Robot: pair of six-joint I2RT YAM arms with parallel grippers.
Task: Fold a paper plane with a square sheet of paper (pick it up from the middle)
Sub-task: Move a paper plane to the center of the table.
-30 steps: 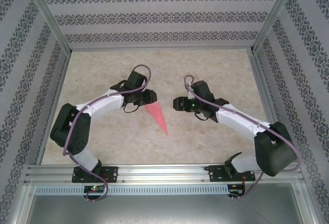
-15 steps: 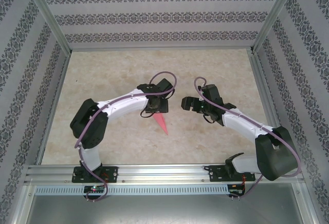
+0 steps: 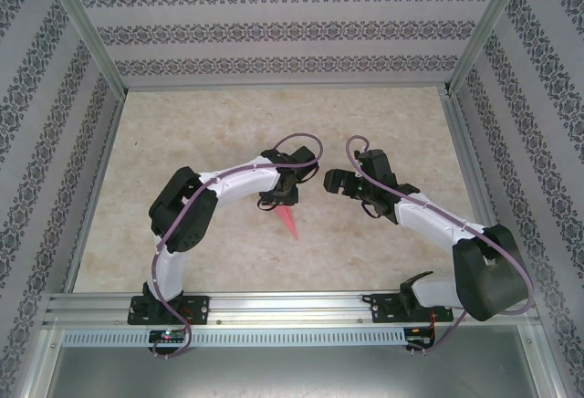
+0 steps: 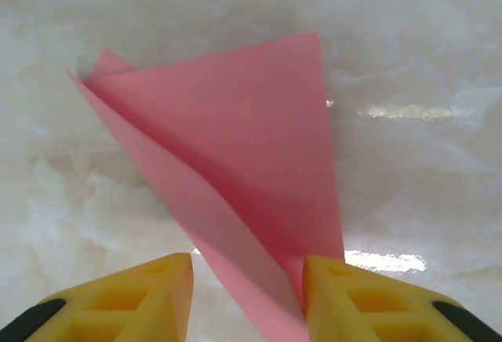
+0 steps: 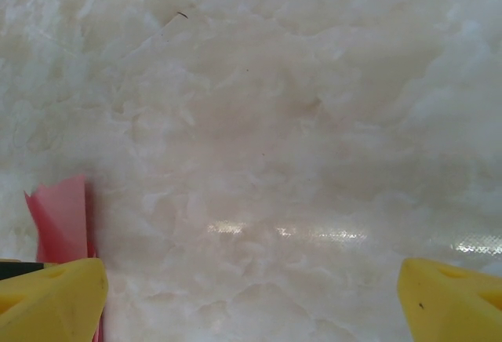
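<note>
Since a second ago the left arm (image 3: pixel 228 183) has swung inward across the table (image 3: pixel 182 124), its elbow following toward the centre. The left gripper (image 3: pixel 276 201) now sits over the plane's wide end, hiding more of it than before. The right arm (image 3: pixel 429 220) has drawn back slightly and has barely shifted in the last half second. The plane (image 3: pixel 290 223) lies where it did, near the middle of the table, its tip pointing toward the arm bases.

The work looks far along. The paper is already a slim pink dart, and the left wrist view shows overlapping layers and a long fold line down the plane (image 4: pixel 235 169). What is left is probably a last crease or pressing, or lifting it by the middle. Whether the wings are finished cannot be told.

The left gripper (image 4: pixel 247 263) is released, its jaws standing apart on either side of the plane's narrowing part, with the right-hand one at the paper's edge and nothing pinched. The right gripper (image 3: pixel 330 181) hovers just beside the plane, also released, its jaws spread wide over bare table in the right wrist view (image 5: pixel 251 271). A corner of the plane (image 5: pixel 59 216) shows by one jaw.

Room is generous. The walls (image 3: pixel 292 28) on three sides and the rail (image 3: pixel 292 305) at the near edge are well apart from the plane, and bare table surrounds it. The tight spot is between the two grippers, which are near each other over the paper.
</note>
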